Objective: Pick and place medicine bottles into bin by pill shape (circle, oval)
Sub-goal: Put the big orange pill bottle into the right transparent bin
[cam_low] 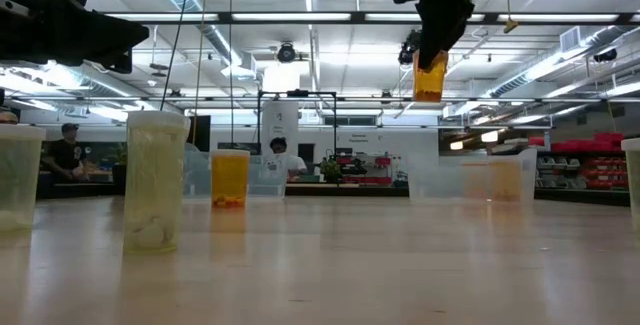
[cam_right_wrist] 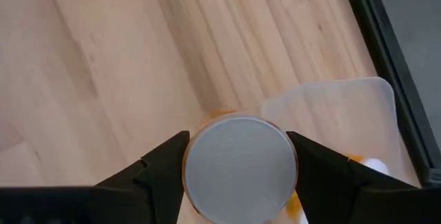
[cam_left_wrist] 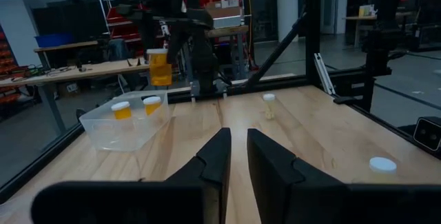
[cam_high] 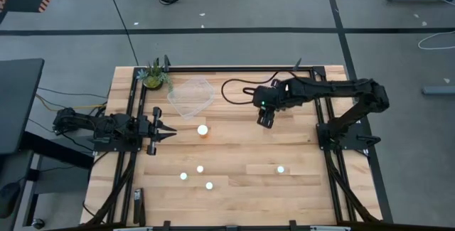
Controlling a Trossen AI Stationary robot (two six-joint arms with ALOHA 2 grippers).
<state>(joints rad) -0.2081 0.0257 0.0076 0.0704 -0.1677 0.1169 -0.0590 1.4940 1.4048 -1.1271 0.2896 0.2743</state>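
Note:
My right gripper is shut on an amber medicine bottle high above the table, to the right of the clear tub. The left wrist view shows two white-capped bottles standing in the tub. Several more bottles stand on the table: one near the middle, three toward the near edge and one at the near right. My left gripper waits at the table's left, open by a narrow gap, and holds nothing. My right gripper pinches the bottle at its top, with one finger on each side of the round white cap. The fingers come from above, pointing down. The bottle's amber body hangs upright below them, lifted clear of the table.
A small potted plant stands at the far left corner, beside the tub. A black cable loops in the air to the left of the right gripper. Dark frame rails run along the table's left and right sides. People stand in the room beyond the table.

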